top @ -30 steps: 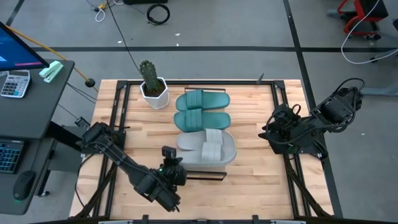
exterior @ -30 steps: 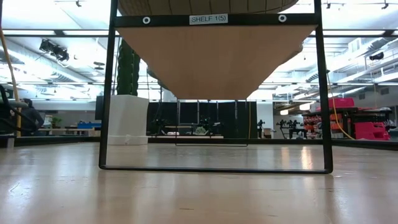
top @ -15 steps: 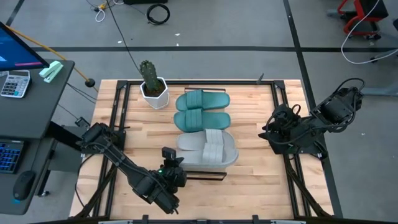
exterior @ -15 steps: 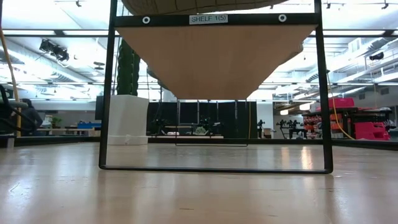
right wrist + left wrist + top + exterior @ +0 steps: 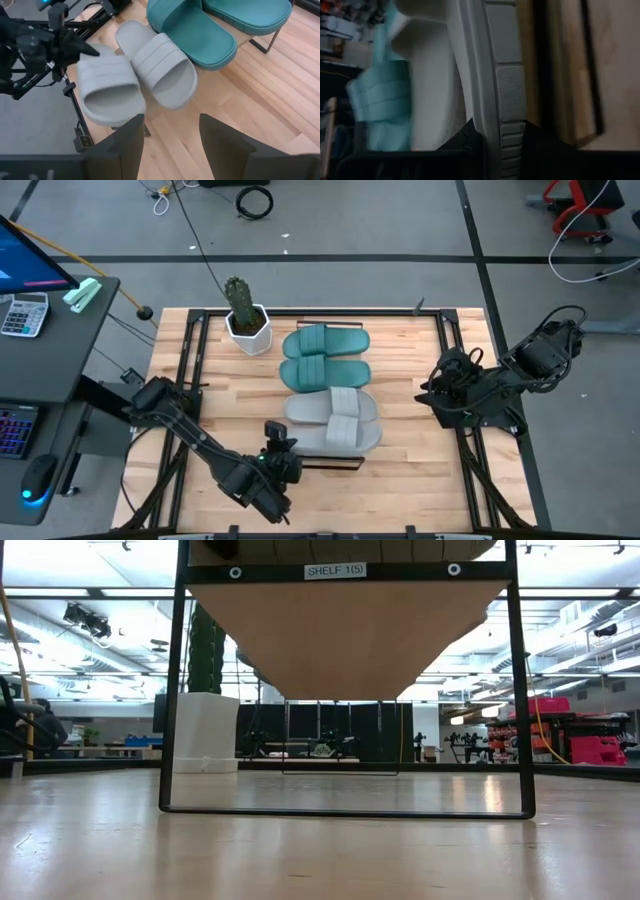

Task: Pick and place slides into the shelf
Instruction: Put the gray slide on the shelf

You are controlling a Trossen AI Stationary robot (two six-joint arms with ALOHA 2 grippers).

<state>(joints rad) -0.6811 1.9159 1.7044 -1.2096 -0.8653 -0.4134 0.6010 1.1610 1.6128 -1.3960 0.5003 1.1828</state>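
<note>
Two teal slides (image 5: 325,356) lie side by side on the far part of the shelf (image 5: 345,640). A light grey slide (image 5: 325,406) lies beside them. The second grey slide (image 5: 340,436) is at the shelf's near end, with my left gripper (image 5: 283,448) shut on its left end. Whether this slide rests on the board, I cannot tell. My right gripper (image 5: 432,392) hangs open above the table's right side, touching nothing. The right wrist view shows both grey slides (image 5: 107,85) and my left gripper (image 5: 75,47). My left gripper pinches the near grey slide's heel end (image 5: 512,135) between its two fingers, one on the footbed side and one on the ribbed sole side. The fingers come slanting down from the table's near left and lie along the slide, which stays roughly level.
A potted cactus (image 5: 242,315) stands at the table's far left, close to the teal slides. The shelf's dark metal frame (image 5: 175,690) rises from the plank tabletop (image 5: 410,430). A desk with a keyboard and calculator (image 5: 25,315) stands off the table's left.
My left gripper has sunk a little toward the shelf, still shut on the near grey slide. The slide has come down with it. It now lies next to the other grey slide rather than over it.
</note>
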